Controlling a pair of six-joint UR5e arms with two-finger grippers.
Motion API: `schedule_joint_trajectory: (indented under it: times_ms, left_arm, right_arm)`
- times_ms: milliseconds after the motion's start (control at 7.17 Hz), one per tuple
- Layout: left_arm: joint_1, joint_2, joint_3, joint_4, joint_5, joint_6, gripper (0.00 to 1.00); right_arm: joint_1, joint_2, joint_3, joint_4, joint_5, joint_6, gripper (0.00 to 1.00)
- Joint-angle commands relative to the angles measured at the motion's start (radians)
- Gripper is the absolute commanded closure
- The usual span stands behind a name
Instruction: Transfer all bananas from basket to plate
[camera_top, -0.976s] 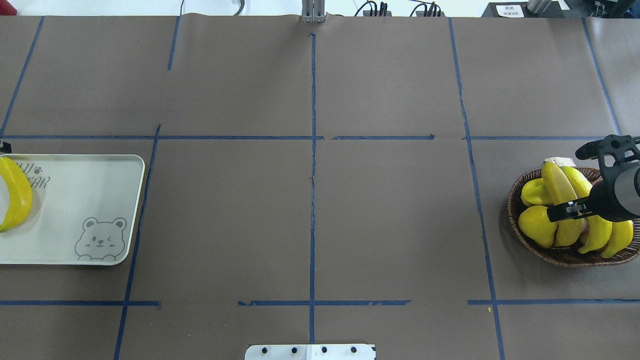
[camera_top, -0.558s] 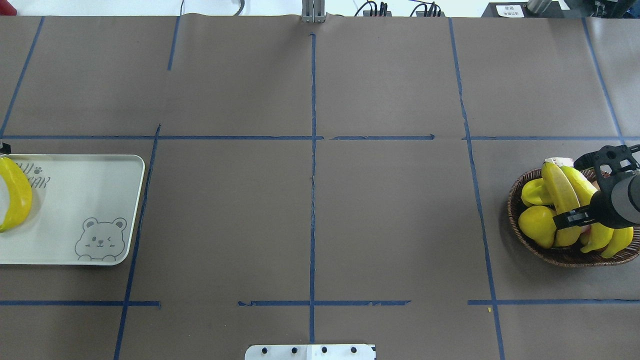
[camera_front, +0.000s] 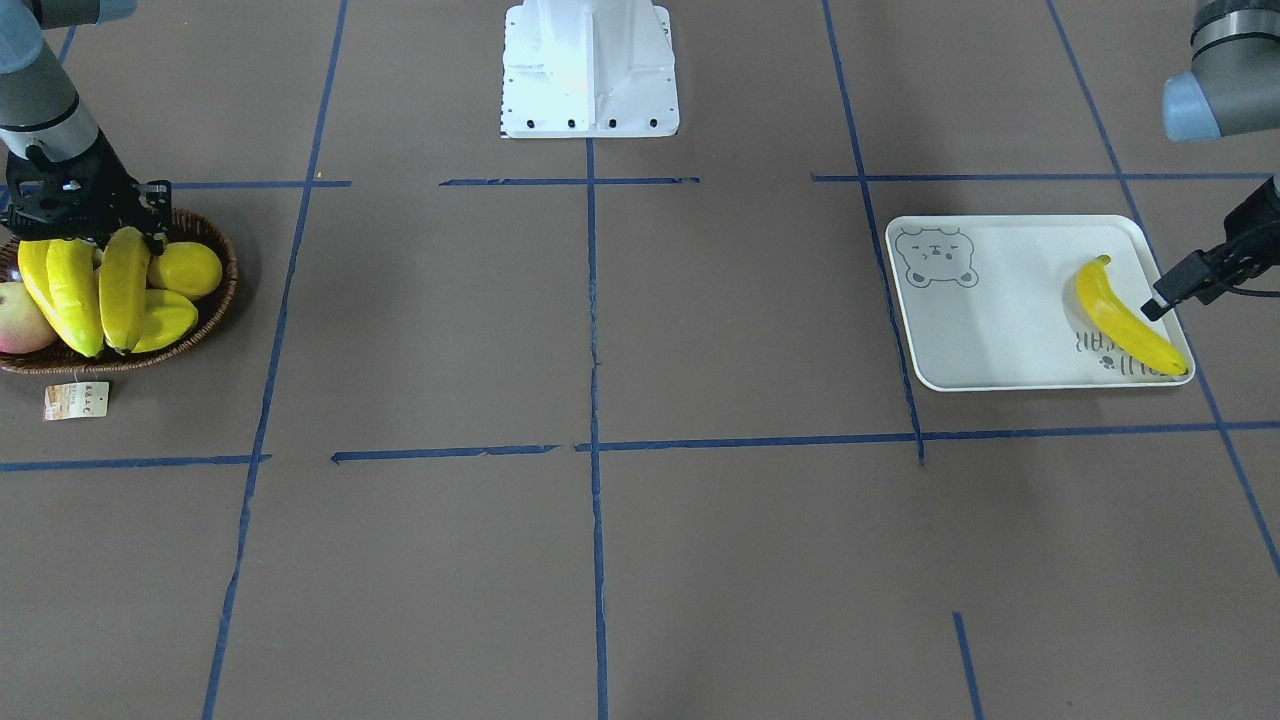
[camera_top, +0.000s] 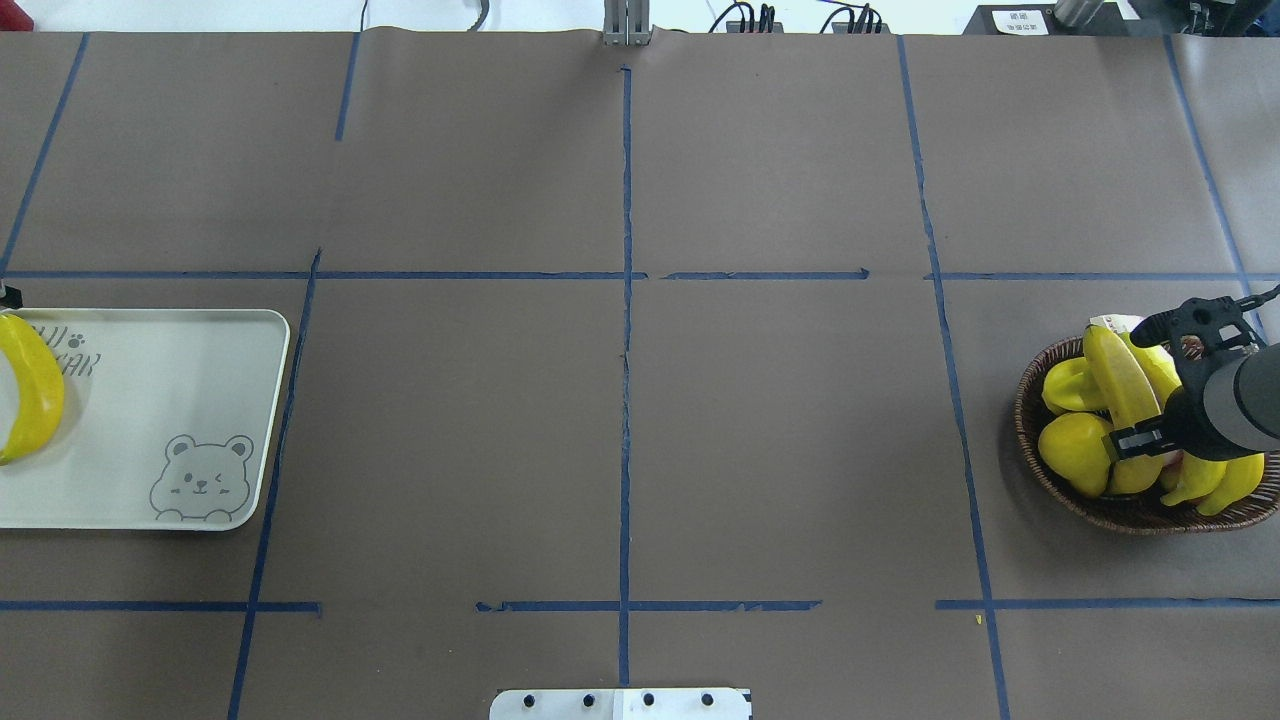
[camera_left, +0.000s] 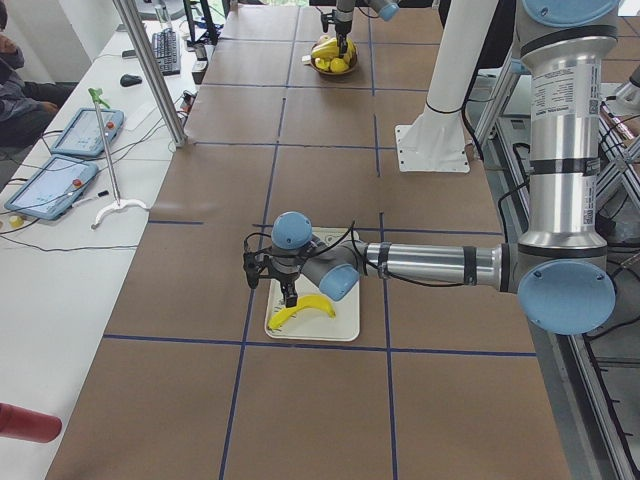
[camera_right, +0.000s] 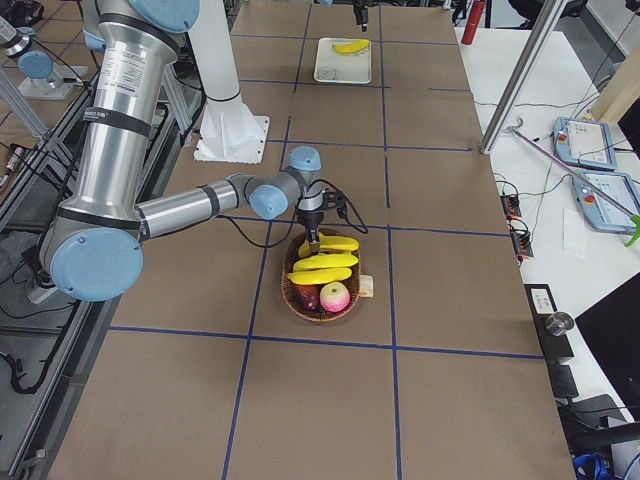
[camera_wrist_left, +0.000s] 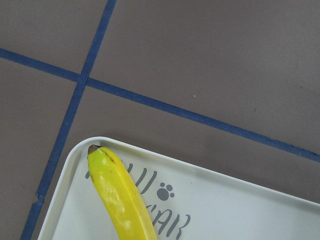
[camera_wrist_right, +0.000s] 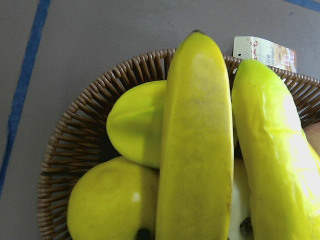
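Three bananas (camera_top: 1120, 385) lie in the wicker basket (camera_top: 1030, 440) at the table's right end. My right gripper (camera_top: 1132, 386) hangs open just above them, its fingers straddling one banana. From the front, the right gripper (camera_front: 85, 230) stands over the basket (camera_front: 228, 290). Another banana (camera_top: 30, 390) rests on the plate (camera_top: 150, 420) at the far left. My left gripper (camera_front: 1205, 272) hovers beside that banana (camera_front: 1125, 320), open and holding nothing. One finger (camera_front: 1168, 292) shows; the other is past the frame edge.
The basket also holds a ridged yellow fruit (camera_top: 1070, 385), a round yellow fruit (camera_top: 1075, 450) and a pink apple (camera_front: 20, 320). Its paper tag (camera_front: 75, 400) lies on the table beside it. The robot's white base (camera_front: 590, 70) stands at mid-table.
My right gripper has come down closer onto the bananas in the basket, still open. The left gripper and the banana on the plate have not moved.
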Motion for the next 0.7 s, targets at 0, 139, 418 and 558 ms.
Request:
schedule_joint_trajectory:
  times_ms: [0,139,418,558]
  left_arm:
    - [0.0,-0.002,0.0,0.0,0.0,0.0,0.0]
    - [0.0,-0.002,-0.002,0.0,0.0,-0.002,0.0]
    - [0.002,-0.003,-0.002,0.0,0.0,-0.002,0.0]
    - [0.0,-0.003,-0.006,0.0,0.0,-0.003,0.0]
  right_arm:
    - [-0.003,0.0,-0.007,0.003,0.0,-0.002,0.7]
    - [0.0,0.0,0.004,0.007,0.001,-0.002,0.85]
    - [0.026,-0.012,0.066,-0.002,0.017,-0.003,0.96]
    - [0.067,-0.017,0.111,-0.02,0.059,-0.005,0.96]
